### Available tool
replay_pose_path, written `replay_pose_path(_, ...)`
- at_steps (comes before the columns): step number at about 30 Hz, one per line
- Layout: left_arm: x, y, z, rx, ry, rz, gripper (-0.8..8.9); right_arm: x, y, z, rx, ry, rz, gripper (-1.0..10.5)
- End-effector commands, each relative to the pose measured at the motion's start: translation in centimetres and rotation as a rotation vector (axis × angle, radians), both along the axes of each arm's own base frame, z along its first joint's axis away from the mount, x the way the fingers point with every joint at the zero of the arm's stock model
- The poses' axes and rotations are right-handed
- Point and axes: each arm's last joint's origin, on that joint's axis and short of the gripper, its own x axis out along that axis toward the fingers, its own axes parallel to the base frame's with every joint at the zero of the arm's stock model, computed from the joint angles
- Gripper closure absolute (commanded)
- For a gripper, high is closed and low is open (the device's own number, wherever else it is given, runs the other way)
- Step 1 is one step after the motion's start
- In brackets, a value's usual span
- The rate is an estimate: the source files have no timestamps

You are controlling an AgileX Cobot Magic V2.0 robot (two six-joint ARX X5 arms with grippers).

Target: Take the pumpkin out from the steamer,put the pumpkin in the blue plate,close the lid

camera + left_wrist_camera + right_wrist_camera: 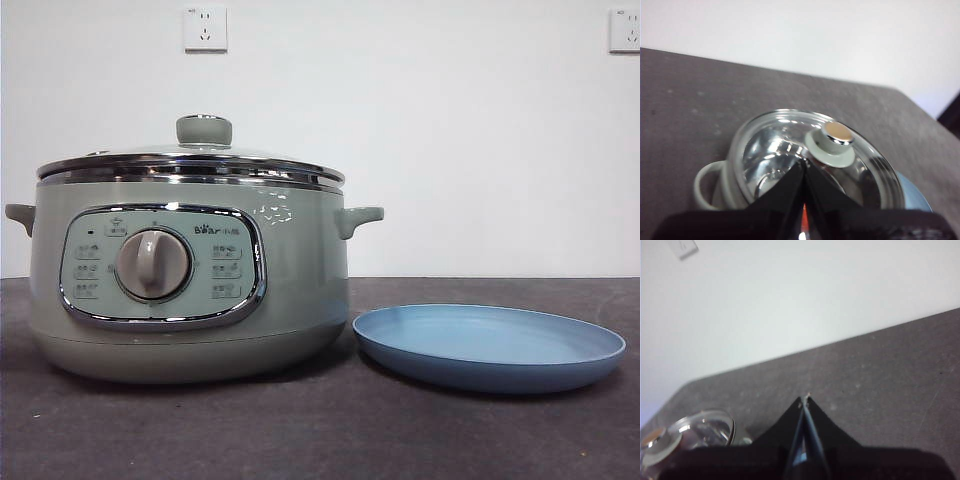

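The sage-green steamer (190,300) stands at the left of the table with the glass lid (215,158) shut on it. To its right lies the blue plate (490,345), with nothing on it. Neither arm shows in the front view. My left gripper (803,162) is shut in the air on the near side of the steamer, pointing toward the lid (775,145). The pumpkin is hidden except for an orange-red sliver (804,216) behind the jaws' base. My right gripper (805,399) is shut over bare table, away from the lid (705,430).
The steamer's side handles (358,218) stick out to both sides; one handle (705,185) also shows in the left wrist view. The dark table runs back to a white wall with power sockets (205,29).
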Motion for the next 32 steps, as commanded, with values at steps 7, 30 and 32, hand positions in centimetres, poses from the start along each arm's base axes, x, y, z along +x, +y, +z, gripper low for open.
replay_pose_path(7,2.2,-0.3,2.9,0.111,0.076,-0.146,8.11,3.5,0.8,2.4,-0.138,0.141,0.195,8.8)
replay_pose_path(30,8.6,-4.8,5.2,0.135,0.087,-0.248,3.43,6.1,1.7,1.4,-0.134,0.251,0.231,4.7)
replay_pose_path(32,9.7,-5.8,5.1,0.173,0.095,-0.256,3.43,6.1,1.7,1.4,-0.134,0.25,0.234,4.7)
